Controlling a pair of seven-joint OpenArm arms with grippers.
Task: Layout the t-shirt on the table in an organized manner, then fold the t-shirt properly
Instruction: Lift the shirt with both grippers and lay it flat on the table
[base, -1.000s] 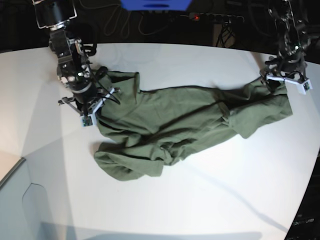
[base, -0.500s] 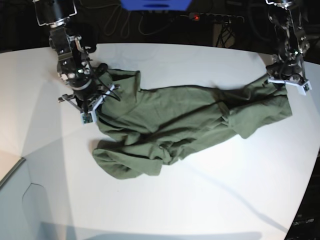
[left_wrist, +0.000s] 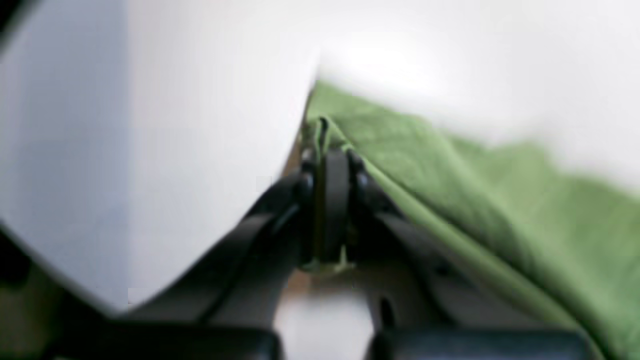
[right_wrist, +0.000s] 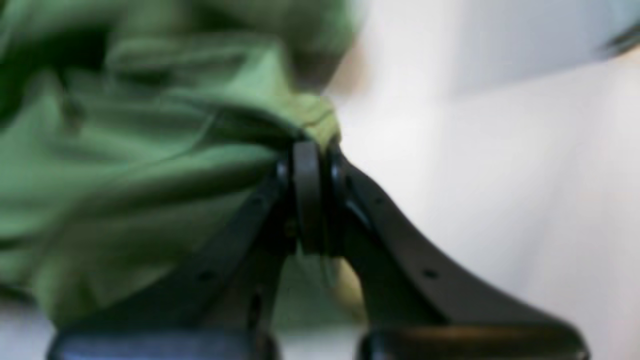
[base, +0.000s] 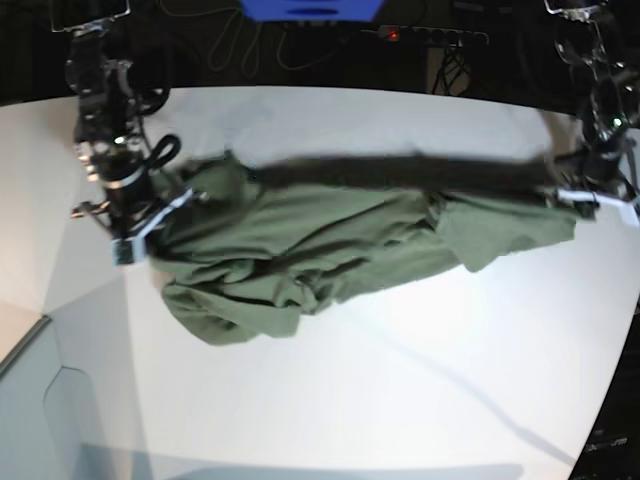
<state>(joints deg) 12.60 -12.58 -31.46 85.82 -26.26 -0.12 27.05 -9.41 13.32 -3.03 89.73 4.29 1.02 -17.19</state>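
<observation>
Left gripper (left_wrist: 327, 165): jaws pinched tight on an edge of the t-shirt (base: 330, 235). Right gripper (right_wrist: 310, 160): likewise clamped on a bunched corner at the garment's opposite end. T-shirt: dark olive, stretched between both claws over the table (base: 400, 400), upper edge taut, lower body rumpled and sagging onto the tabletop. Step in hand, judged: spreading. Advice: draw the ends apart evenly, lower together, avoid overstretching the held edge.

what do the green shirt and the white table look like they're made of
The dark olive-green t-shirt looks like soft matte woven or knit fabric, probably cotton: it bunches in loose folds and sags where it is stretched between the two arms. The large white table looks like a smooth, hard laminate or painted board with a slight sheen; the exact material is unclear.
</observation>
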